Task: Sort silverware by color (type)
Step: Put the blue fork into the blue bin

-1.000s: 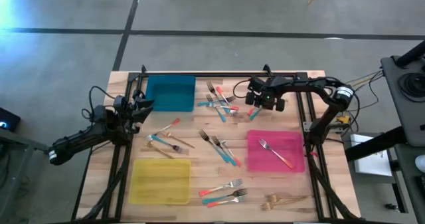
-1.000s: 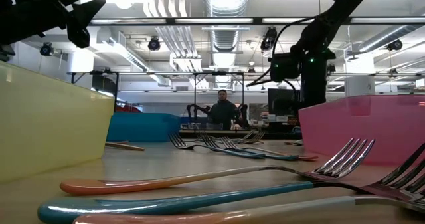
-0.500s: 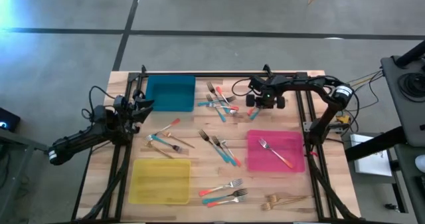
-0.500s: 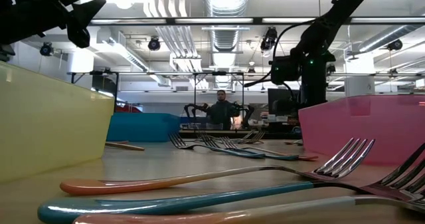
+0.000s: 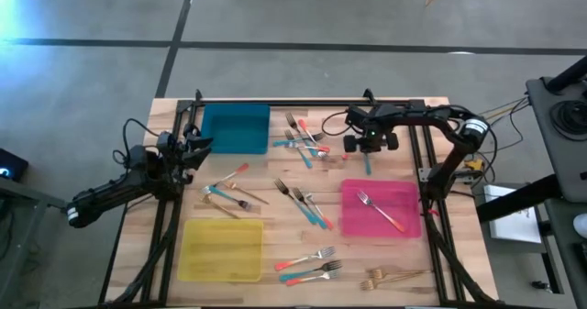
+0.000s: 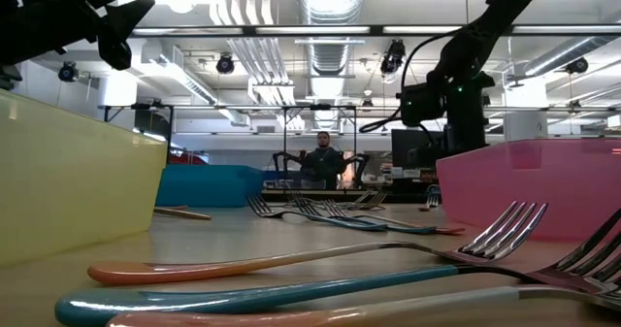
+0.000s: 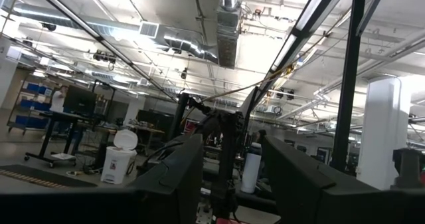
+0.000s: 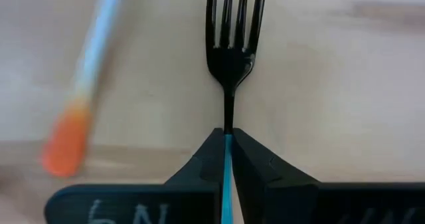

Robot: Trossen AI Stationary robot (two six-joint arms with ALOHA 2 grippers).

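right wrist view, right tool [image 8: 228, 159] clamped on teal-handled fork [image 8: 230, 48], tines forward, left tool [image 5: 194, 147] part open, idle

Teal tray [image 5: 235, 127], pink tray [image 5: 381, 209] and yellow tray [image 5: 220, 248] sit on a light wooden table [image 5: 266, 176] strewn with teal-, coral- and gold-handled forks [image 5: 307, 209].

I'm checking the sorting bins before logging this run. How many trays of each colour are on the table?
Teal tray: 1
Pink tray: 1
Yellow tray: 1
Total: 3 trays
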